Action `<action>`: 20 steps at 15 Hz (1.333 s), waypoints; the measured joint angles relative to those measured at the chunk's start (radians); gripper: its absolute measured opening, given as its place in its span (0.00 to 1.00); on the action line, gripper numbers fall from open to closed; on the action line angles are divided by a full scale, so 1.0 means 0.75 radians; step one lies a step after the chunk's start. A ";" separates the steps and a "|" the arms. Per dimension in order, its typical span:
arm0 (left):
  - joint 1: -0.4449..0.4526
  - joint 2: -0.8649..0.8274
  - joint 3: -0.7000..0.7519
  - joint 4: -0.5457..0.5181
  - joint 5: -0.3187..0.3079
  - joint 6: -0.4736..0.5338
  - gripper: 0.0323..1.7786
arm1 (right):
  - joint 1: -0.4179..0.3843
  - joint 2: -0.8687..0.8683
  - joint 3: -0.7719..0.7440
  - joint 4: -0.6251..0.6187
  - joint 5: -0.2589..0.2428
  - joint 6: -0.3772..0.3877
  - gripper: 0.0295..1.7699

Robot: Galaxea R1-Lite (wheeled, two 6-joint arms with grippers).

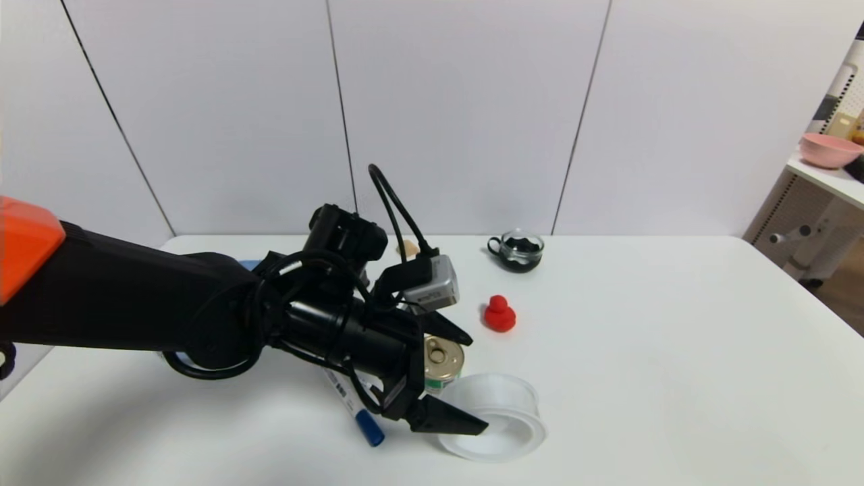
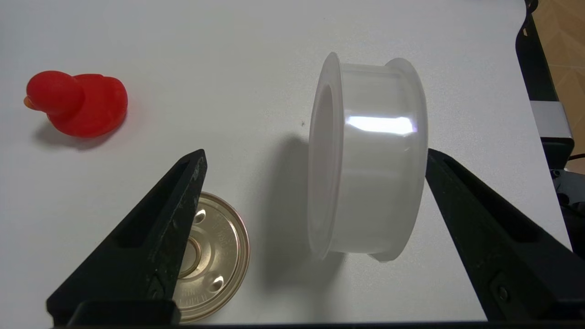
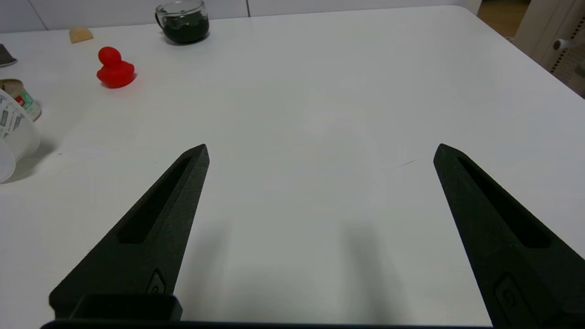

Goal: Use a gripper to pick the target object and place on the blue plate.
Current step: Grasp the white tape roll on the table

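near the lower centre of the head view, the white spool [image 1: 496,418] stood on its rims on the white table [image 1: 675,351], its hollow centre facing sideways. it was a translucent white ring with two wide flanges, and nothing lay inside it. in the left wrist view the spool [image 2: 365,155] filled the middle of the frame, with a bright glare on its smooth drum. the left gripper [image 1: 466,381] reached in from the left of the head view with its fingers spread wide and grasping nothing. one finger [image 2: 484,237] touched or nearly touched the outer flange at lower right; the other finger [image 2: 151,242] hung over the tin can [image 2: 215,265] at lower left.

the tin can [image 1: 442,364], gold-topped with a pull tab, stood sealed just behind the spool. a blue-capped marker [image 1: 358,412] lay under the arm, left of the spool. farther back, a red toy duck [image 1: 499,314] sat at centre. behind it, a glass cup [image 1: 518,251] held something dark. a small tan object [image 1: 407,248] lay to the cup's left. a sliver of the blue plate [image 1: 250,264] showed behind the arm.

the right gripper [image 3: 320,153] hovered over bare table, its fingers wide apart and holding nothing. a pink bowl [image 1: 827,150] sat on a side shelf at far right.
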 joint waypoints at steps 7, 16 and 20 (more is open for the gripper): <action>-0.017 0.035 -0.017 0.007 -0.001 -0.008 0.95 | 0.000 0.000 0.000 0.000 -0.001 0.000 0.96; -0.050 0.105 -0.022 0.004 0.002 0.001 0.95 | 0.000 0.000 0.000 0.000 -0.001 0.001 0.96; -0.068 0.131 -0.022 0.002 0.001 0.002 0.95 | 0.000 0.000 0.000 0.000 0.000 0.001 0.96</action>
